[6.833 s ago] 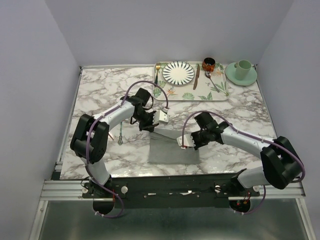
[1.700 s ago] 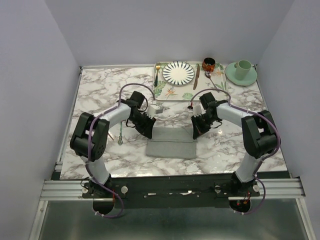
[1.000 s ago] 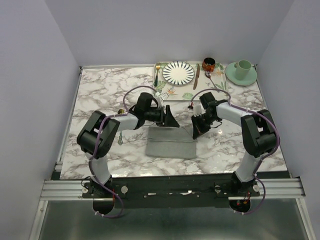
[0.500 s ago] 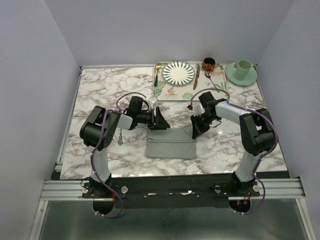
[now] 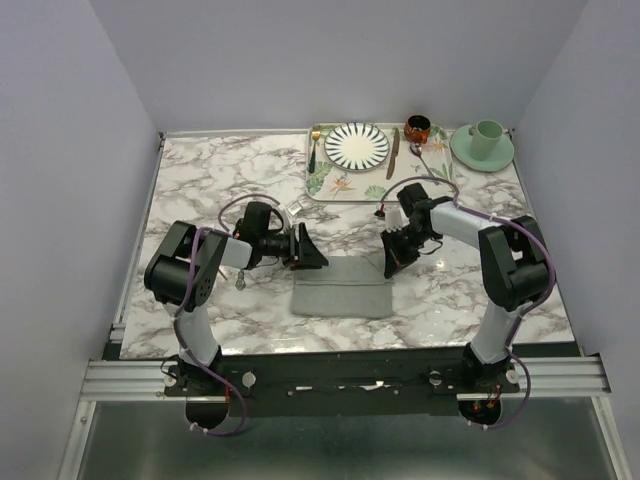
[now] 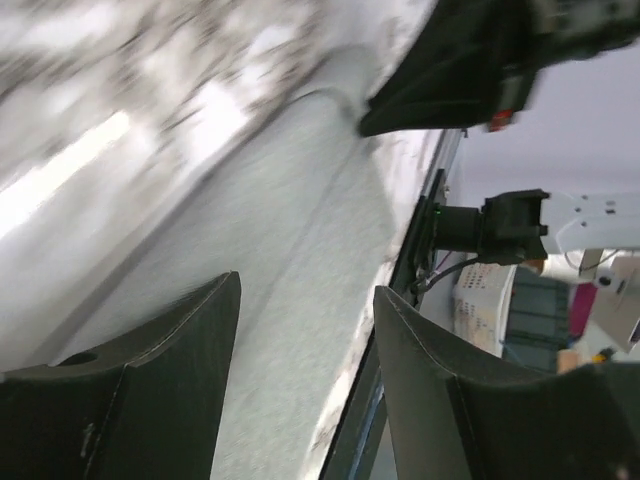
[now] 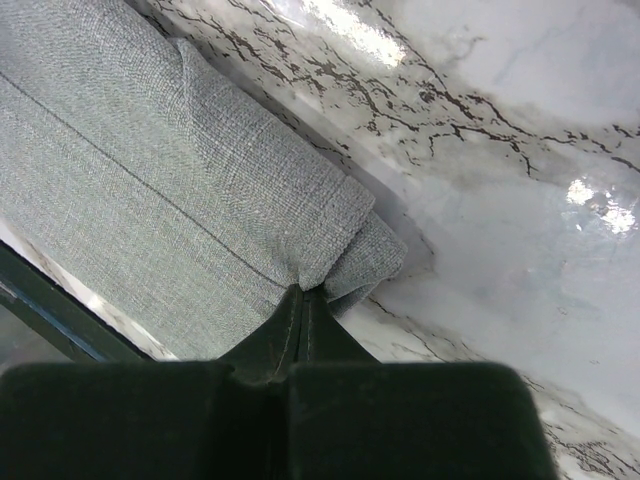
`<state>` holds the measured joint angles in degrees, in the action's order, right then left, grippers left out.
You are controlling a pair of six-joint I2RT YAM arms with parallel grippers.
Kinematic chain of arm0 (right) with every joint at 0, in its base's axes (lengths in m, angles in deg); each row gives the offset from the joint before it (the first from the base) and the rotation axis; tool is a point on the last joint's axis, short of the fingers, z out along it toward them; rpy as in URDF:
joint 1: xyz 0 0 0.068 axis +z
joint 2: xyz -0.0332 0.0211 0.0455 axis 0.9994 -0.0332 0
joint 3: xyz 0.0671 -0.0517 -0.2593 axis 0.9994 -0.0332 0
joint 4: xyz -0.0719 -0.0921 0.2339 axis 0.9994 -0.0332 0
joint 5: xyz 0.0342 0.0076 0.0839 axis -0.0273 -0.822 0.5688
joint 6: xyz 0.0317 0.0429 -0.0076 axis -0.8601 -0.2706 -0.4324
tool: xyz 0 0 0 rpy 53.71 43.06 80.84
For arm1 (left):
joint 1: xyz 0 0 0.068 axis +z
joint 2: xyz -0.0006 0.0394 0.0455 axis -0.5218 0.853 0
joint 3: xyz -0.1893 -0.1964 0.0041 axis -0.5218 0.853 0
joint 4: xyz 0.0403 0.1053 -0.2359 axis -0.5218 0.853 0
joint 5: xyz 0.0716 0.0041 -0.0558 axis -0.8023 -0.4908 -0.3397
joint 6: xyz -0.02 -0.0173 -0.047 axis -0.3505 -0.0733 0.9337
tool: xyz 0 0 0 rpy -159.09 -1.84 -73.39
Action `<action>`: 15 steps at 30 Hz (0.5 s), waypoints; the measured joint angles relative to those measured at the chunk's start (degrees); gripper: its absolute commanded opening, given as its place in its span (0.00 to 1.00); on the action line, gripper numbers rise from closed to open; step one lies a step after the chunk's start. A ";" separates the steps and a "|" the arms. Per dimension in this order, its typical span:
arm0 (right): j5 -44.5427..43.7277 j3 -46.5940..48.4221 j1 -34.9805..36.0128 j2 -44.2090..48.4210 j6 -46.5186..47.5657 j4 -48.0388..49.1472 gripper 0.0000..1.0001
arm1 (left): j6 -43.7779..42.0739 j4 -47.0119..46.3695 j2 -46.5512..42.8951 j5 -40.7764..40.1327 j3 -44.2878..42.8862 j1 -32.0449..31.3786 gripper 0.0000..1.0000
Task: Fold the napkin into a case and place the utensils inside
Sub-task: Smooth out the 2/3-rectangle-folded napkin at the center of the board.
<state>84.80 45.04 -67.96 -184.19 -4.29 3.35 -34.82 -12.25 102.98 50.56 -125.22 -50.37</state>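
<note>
So the napkin (image 5: 342, 285) is lying folded into a flat grey rectangle on the marble bench (image 5: 200, 180), roughly in the middle and a bit toward the near side. The right tool (image 5: 390, 266) is sitting at the napkin's far right corner. In the right wrist view its fingers are clamped tight together and pinching a little pucker of the cloth right at that corner.

The left tool (image 5: 310, 258) is hanging at the far left corner with its jaws standing apart. In the left wrist view the two fingers are spread wide with nothing between them, and the grey cloth is lying underneath, a bit blurry.

One slim utensil (image 5: 240, 280) is peeking out on the bench left of the napkin, mostly hidden by the left arm, so I can't tell which piece it is.

Over at the far side the leaf-patterned tray (image 5: 430, 185) is carrying the striped plate (image 5: 357, 145), and a green cup (image 5: 487, 138) is sitting just right of the tray.
</note>
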 measured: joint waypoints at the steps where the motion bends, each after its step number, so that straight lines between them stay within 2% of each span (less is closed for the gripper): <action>1: -0.02 0.15 0.00 -0.11 0.00 -0.15 0.01 | 0.11 0.09 0.76 -0.09 0.44 0.28 0.62; 3: 0.00 0.76 0.00 -0.66 0.00 -0.70 0.01 | 1.11 0.74 4.66 1.20 1.77 2.49 0.59; 7: 0.15 2.51 0.07 -1.88 0.20 -1.33 0.01 | 0.85 0.92 5.09 1.90 0.76 4.13 0.53; 10: 0.13 3.67 0.15 -2.62 0.33 -1.92 0.01 | 0.15 1.38 4.66 1.70 -0.17 4.31 0.42; 11: 0.13 3.87 0.15 -2.71 0.50 -2.14 0.01 | -0.11 1.75 3.67 1.46 -0.63 4.00 0.32; 15: 0.13 3.78 0.15 -2.56 1.14 -2.19 0.01 | -0.37 2.14 -1.18 -0.83 -3.50 0.24 0.15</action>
<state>84.94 48.82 -67.80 -186.75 -3.15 1.17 -35.19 -10.11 101.80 49.73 -128.72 -50.13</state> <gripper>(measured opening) 0.012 0.289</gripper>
